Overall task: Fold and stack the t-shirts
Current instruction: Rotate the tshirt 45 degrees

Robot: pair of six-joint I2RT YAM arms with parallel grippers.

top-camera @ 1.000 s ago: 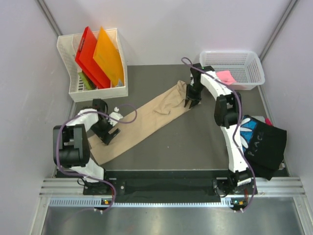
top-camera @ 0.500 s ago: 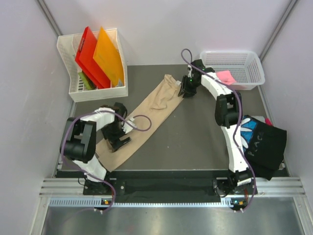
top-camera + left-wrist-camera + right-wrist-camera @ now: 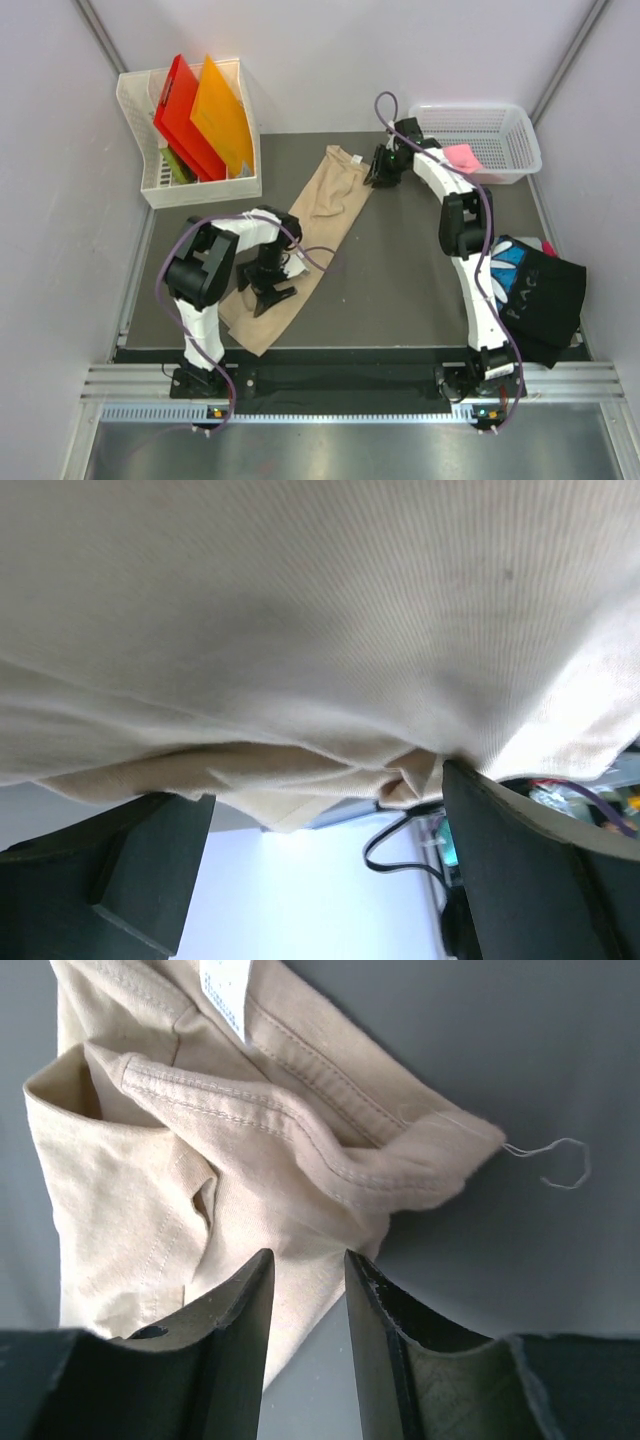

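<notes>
Left end effector [image 3: 268, 291] fingertips on top of tan t-shirt [image 3: 325, 200].

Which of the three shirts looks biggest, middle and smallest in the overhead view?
1. Tan shirt and black shirt: too close to rank, both bunched and partly covered; tan perhaps slightly bigger.
2. Pink shirt: clearly smallest, only a small patch showing.
</notes>
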